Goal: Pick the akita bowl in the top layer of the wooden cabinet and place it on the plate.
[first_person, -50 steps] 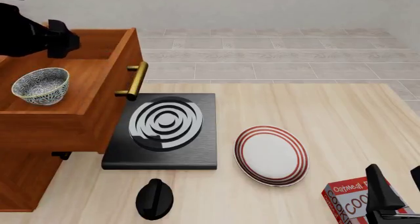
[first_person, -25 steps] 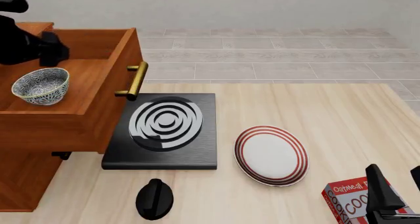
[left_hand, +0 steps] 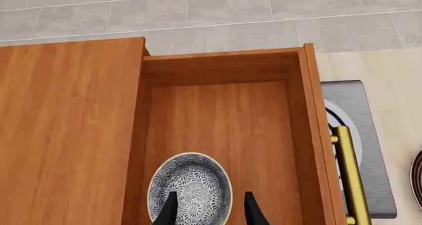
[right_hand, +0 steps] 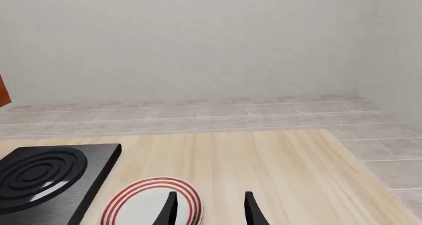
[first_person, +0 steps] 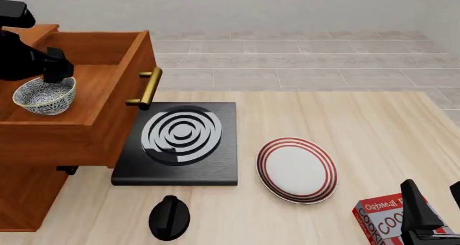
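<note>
Now your left pincer (left_hand: 207, 210) hangs open, one finger over the akita bowl (left_hand: 189, 189), the other just outside its rim.

Bright, even, sharp, soft shadows

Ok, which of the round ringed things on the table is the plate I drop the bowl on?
The white plate with red rim rings, lying right of the black slab, whose rings are white spirals on black.
</note>
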`<state>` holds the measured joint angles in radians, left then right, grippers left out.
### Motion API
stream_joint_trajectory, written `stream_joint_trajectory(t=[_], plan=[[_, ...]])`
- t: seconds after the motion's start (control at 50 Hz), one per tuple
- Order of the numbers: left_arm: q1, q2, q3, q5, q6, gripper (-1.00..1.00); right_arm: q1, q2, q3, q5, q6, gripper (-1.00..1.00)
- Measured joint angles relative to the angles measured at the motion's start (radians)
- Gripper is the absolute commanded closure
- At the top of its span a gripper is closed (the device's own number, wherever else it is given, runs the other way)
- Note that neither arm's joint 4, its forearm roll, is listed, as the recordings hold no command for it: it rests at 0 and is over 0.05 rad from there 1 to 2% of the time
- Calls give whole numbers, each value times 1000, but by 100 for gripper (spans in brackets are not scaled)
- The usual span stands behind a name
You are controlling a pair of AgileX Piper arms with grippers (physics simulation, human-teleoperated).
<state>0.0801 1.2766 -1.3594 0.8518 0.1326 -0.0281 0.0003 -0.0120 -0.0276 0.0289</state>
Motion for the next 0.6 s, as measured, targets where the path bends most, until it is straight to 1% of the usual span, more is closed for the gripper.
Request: stream_joint_trajectory(t=[0.6], plan=[[-17, 28, 63, -38, -27, -100, -4, 0, 2, -2, 3, -100]])
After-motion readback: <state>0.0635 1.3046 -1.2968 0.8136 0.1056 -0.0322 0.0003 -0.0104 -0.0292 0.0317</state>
